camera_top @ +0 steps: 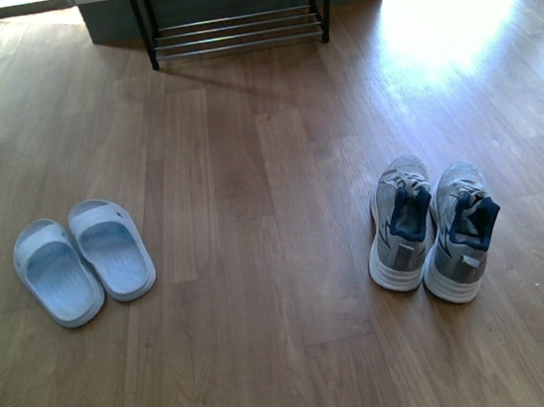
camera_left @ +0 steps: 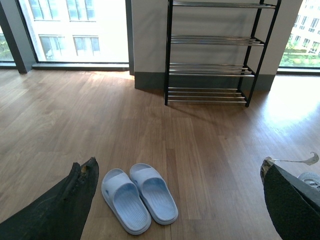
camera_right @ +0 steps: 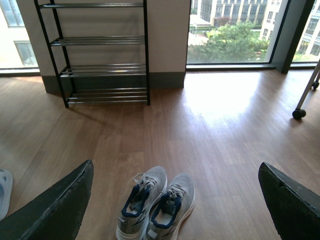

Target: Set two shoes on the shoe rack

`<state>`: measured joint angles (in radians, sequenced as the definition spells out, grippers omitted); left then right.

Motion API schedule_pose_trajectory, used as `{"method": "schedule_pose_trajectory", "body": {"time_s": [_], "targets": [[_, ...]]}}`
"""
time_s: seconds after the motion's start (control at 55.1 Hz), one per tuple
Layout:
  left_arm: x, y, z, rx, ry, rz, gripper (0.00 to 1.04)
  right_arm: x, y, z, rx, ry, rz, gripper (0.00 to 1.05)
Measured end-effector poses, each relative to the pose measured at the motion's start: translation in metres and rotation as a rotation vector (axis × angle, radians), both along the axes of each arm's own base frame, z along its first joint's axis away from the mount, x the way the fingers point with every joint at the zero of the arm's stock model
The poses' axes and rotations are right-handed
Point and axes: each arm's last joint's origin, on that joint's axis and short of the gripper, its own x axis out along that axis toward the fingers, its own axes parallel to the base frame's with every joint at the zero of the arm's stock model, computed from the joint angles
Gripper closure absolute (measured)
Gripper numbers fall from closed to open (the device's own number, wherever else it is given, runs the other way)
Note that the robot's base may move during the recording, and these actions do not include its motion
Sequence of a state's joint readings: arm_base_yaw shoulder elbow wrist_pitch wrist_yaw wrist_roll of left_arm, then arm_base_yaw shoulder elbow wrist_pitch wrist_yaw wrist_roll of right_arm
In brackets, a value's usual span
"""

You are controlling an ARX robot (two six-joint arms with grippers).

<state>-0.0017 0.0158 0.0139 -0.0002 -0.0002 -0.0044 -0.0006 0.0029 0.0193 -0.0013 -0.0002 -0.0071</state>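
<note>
Shoes first, since they're closest to the robot. The pair of pale blue rubber slides (camera_top: 84, 258) sits on its left side, and the pair of grey knit sneakers with navy lining and white soles (camera_top: 434, 232) on its right. Each pair is tucked together with the two shoes touching, toes aimed at the far wall.

The pairs are well apart on the brown wood plank floor (camera_top: 254, 216), which looks deliberate to me: one pair per arm, so neither has to reach across. Toes-forward also puts the heels and openings toward the robot, probably the easiest bit to pinch (the sneaker collars especially).

Past a long bare stretch of floor stands the black-framed shoe rack with shiny chrome bar shelves (camera_top: 232, 13). It's backed against the pale wall (camera_left: 150, 40) between the windows (camera_left: 75, 30), roughly centred between the two pairs. None of the shelves I can see has a shoe on it, so I'd say the job hasn't started.

Arms: both look held up and back, wrists roughly level and aimed forward. The left gripper (camera_left: 178, 164) hangs short of the slides with its dark fingers (camera_left: 75, 200) spread wide and nothing between them. The right gripper (camera_right: 175, 165) does the same short of the sneakers, jaws wide apart and empty. Neither touches a shoe.

My guess is the next move is a shift into position for one shoe per side. The snug pairing could make it fiddly to grab one without nudging its twin.
</note>
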Motion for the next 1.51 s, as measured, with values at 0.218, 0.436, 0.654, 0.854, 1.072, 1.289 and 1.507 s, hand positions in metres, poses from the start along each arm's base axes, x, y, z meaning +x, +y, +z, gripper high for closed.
{"method": "schedule_pose_trajectory", "body": {"time_s": [0.218, 0.436, 0.654, 0.854, 1.072, 1.289, 1.507], "targets": [[0.0000, 0.0000, 0.0001, 0.000, 0.000, 0.000, 0.09, 0.0000, 0.0000, 0.0000, 0.000, 0.000, 0.000, 0.09], [0.0000, 0.0000, 0.0000, 0.000, 0.000, 0.000, 0.09, 0.0000, 0.0000, 0.0000, 0.000, 0.000, 0.000, 0.09], [0.0000, 0.0000, 0.0001, 0.000, 0.000, 0.000, 0.09, 0.0000, 0.0000, 0.0000, 0.000, 0.000, 0.000, 0.09], [0.0000, 0.0000, 0.0000, 0.000, 0.000, 0.000, 0.09, 0.0000, 0.0000, 0.0000, 0.000, 0.000, 0.000, 0.09], [0.0000, 0.0000, 0.0000, 0.000, 0.000, 0.001, 0.09, 0.0000, 0.0000, 0.0000, 0.000, 0.000, 0.001, 0.09], [0.0000, 0.0000, 0.0000, 0.000, 0.000, 0.000, 0.09, 0.0000, 0.0000, 0.0000, 0.000, 0.000, 0.001, 0.09], [0.0000, 0.0000, 0.0000, 0.000, 0.000, 0.000, 0.09, 0.0000, 0.0001, 0.0000, 0.000, 0.000, 0.002, 0.09]]}}
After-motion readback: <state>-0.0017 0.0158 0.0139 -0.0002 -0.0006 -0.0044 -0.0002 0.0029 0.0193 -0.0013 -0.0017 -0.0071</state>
